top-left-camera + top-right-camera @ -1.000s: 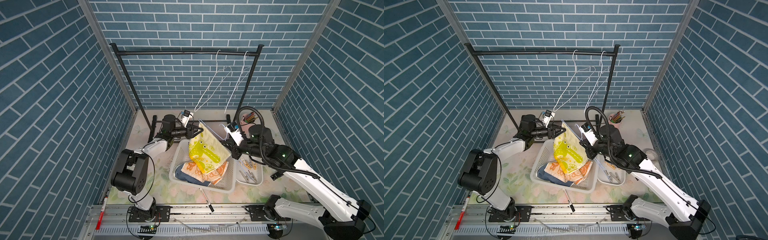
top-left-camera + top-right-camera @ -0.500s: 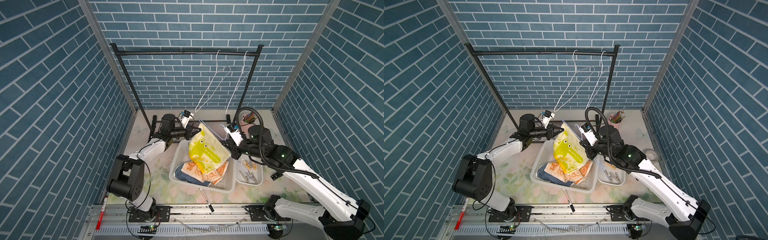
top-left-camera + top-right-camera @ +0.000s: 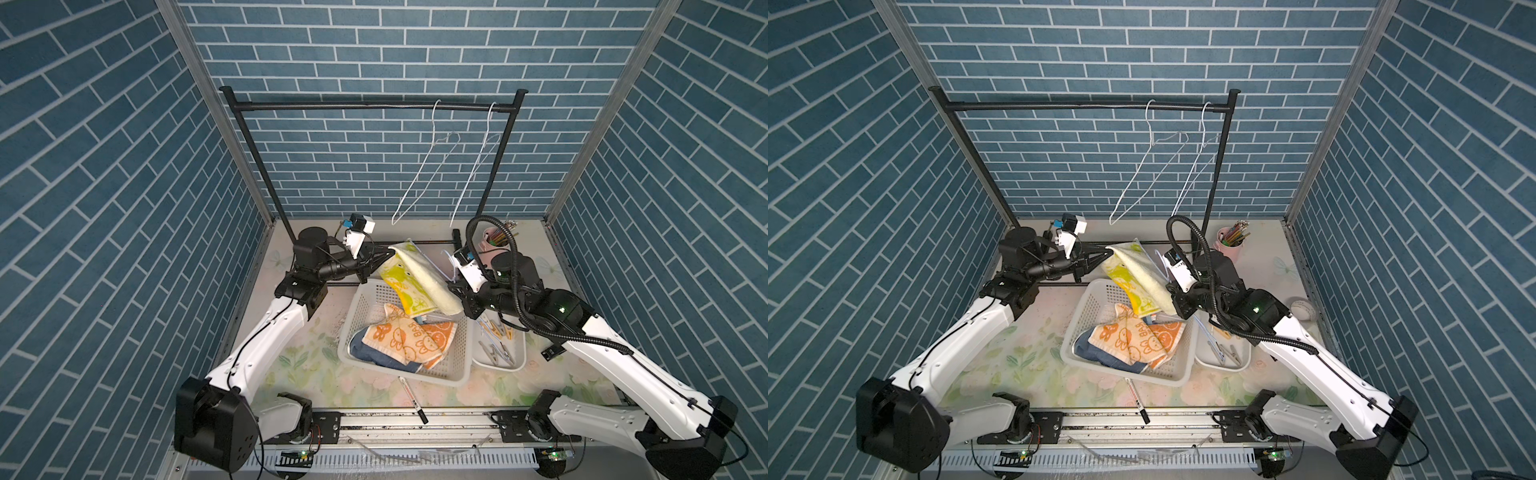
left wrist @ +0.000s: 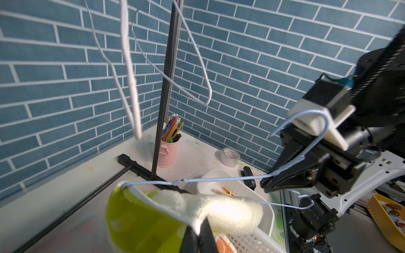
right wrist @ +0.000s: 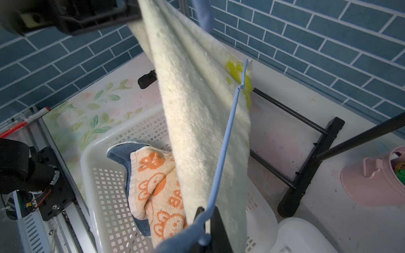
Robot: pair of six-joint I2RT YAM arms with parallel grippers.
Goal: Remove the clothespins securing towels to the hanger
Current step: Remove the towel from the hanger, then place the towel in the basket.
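The pale yellow towel with green print is draped over a light blue wire hanger above the basket. My left gripper is shut on the towel's upper corner, and its pinch on the terry edge shows in the left wrist view. My right gripper is shut on the hanger's wire at the towel's other end. The orange-cream towel and the blue towel lie in the basket. Clothespins lie in a white tray; I see none on the hanger.
The white mesh basket sits under the towel, with the white tray to its right. Two bare white hangers hang from the black rack. A pink pencil cup stands at the back. A marker pen lies in front.
My left gripper has shut on the yellow towel's corner. The towel has been drawn up and toward the left, so its pale back now faces up. The right arm has held still.
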